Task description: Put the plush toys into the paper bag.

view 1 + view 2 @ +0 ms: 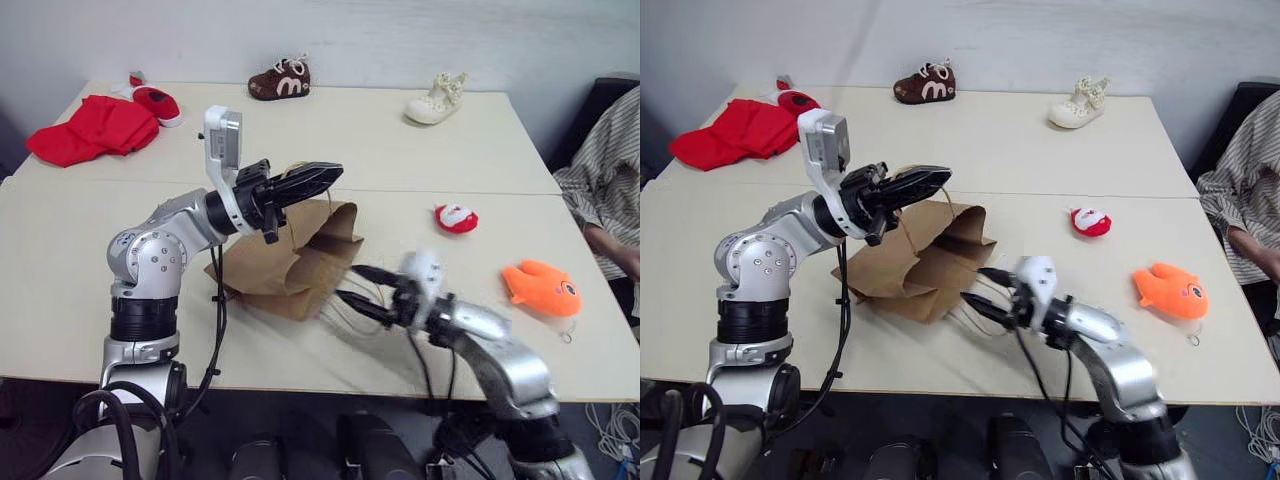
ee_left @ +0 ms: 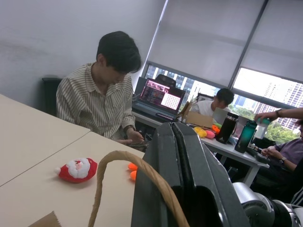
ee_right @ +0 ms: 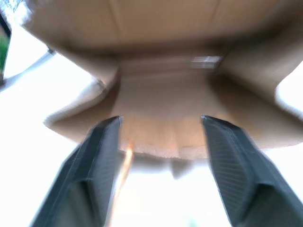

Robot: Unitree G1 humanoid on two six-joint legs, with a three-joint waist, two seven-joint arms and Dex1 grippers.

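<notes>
The left claw (image 1: 318, 177) is clamped on a handle of the paper bag (image 1: 290, 260), lifting its mouth toward the right claw (image 1: 362, 290), whose fingers stand apart and empty. Both plush toys lie on the tabletop (image 1: 480, 150) off to that claw's right: the red-and-white one (image 1: 456, 218) nearer, the orange fish (image 1: 541, 287) farther out, its long axis seemingly across the tabletop.

paper bag (image 3: 161, 109), right pincer (image 3: 161, 142) fingers apart

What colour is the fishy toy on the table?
Bright orange. The fish plush shows best in the left eye view, lying near the table's right edge.

Even indoor light, soft shadows, right gripper (image 1: 352, 286) motion-blurred, window glare behind
</notes>
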